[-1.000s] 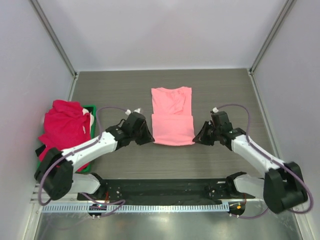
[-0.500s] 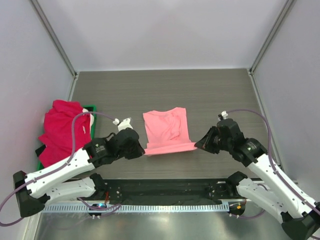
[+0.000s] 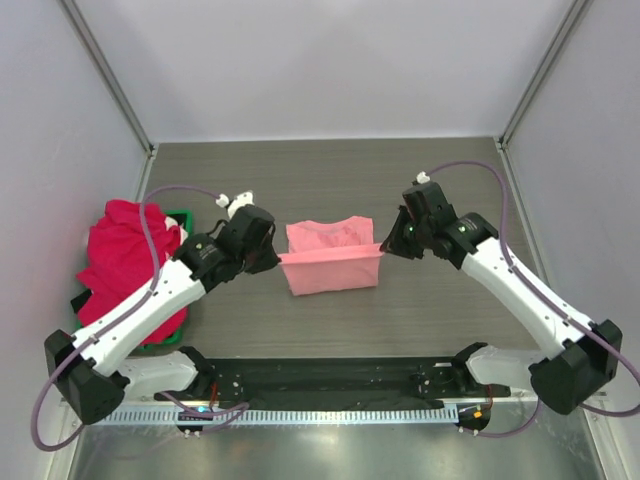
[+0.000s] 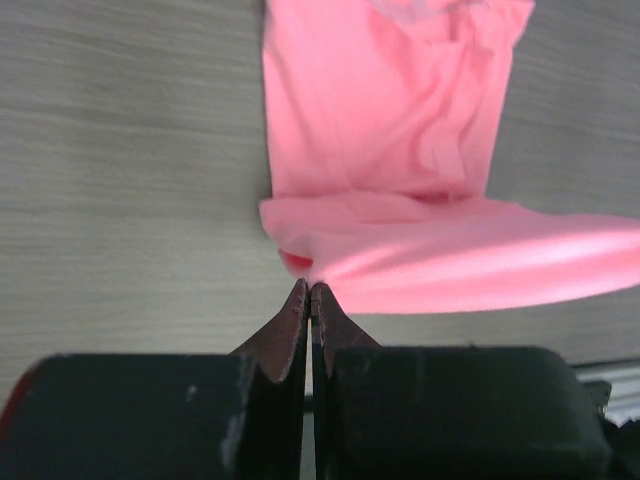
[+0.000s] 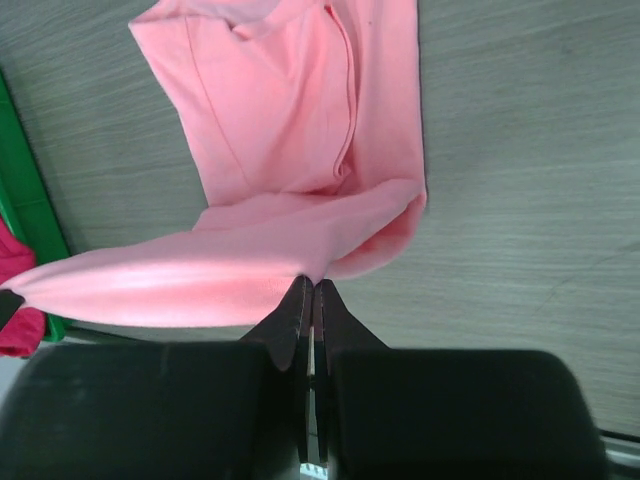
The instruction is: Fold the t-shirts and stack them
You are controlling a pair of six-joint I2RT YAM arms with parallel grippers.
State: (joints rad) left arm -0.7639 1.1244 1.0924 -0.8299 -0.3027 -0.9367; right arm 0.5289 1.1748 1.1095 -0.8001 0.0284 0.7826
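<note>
A light salmon-pink t-shirt (image 3: 330,258) lies half folded at mid table. Its near hem is lifted and stretched taut between both grippers. My left gripper (image 3: 277,260) is shut on the hem's left corner; in the left wrist view the gripper (image 4: 309,287) pinches the pink cloth (image 4: 400,140). My right gripper (image 3: 385,247) is shut on the right corner; in the right wrist view the gripper (image 5: 311,281) pinches the shirt (image 5: 290,120). A heap of crimson t-shirts (image 3: 125,262) sits at the left.
A green tray (image 3: 181,222) lies under the crimson heap by the left wall; its edge shows in the right wrist view (image 5: 25,200). Black and white cloth (image 3: 82,298) pokes out beneath the heap. A dark rail (image 3: 320,385) runs along the near edge.
Both grippers have lifted the pink shirt's near hem and carried it away from the arm bases, over the rest of the shirt. The shirt now looks shorter, doubled on itself.
</note>
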